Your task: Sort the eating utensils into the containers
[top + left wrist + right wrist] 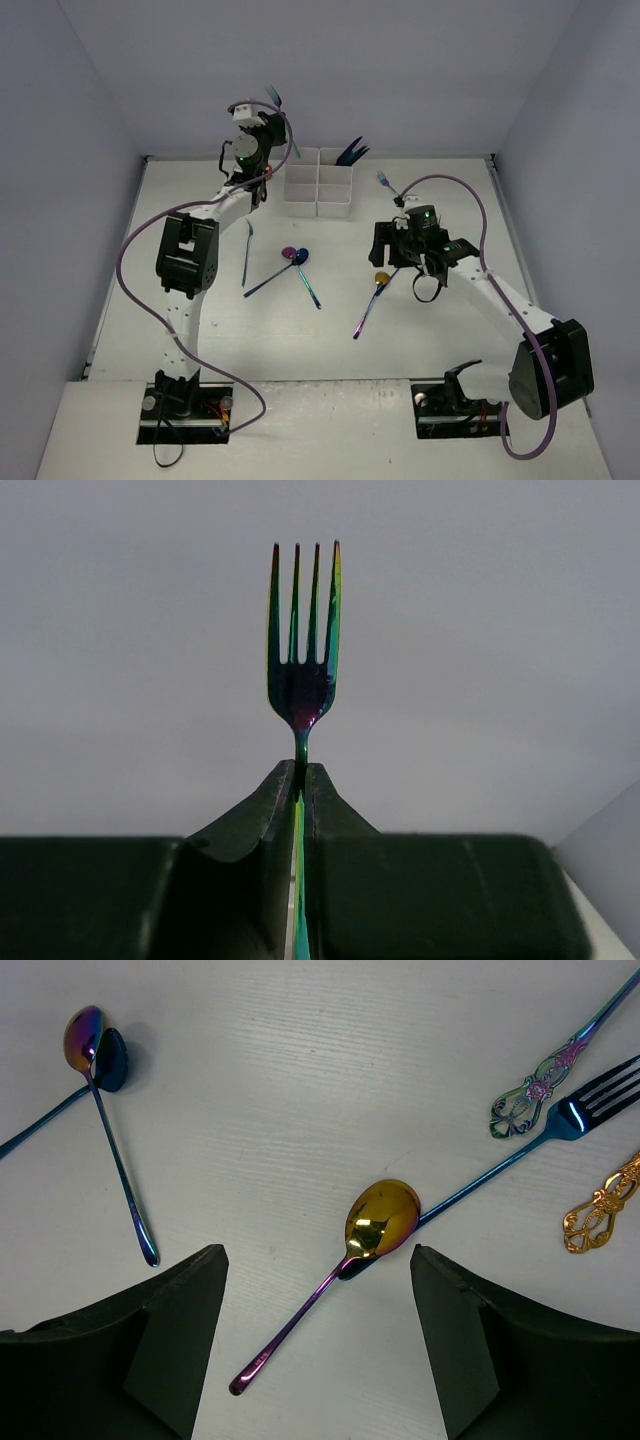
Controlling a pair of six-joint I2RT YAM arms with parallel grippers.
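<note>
Pale walls (350,70) box a white bench (300,340). Left claw (301,770) pinches an iridescent fork (302,670) upright near the far edge beside the containers (318,183), likely for dropping in; right claw (318,1260) gapes wide over a gold spoon (382,1218).

- Plain back wall (400,70) across the top of the overhead view, pale lavender-grey, matte and unmarked.
- Left wall (60,150) and right wall (585,150) in the same tint, slanting inward down the sides of the frame and boxing in the workspace.
- White desk (300,345) filling the centre, faintly grained in fine parallel lines in the right wrist view.
- Thin dark seam along the desk's far edge, just under the back wall.
- Separate, slightly warmer white board (330,430) across the bottom of the frame, butted against the desk's near edge.
- Soft, even light; only short, blurred shadows on the desk.
- In the left wrist view, blank grey wall, with a corner line at lower right.
</note>
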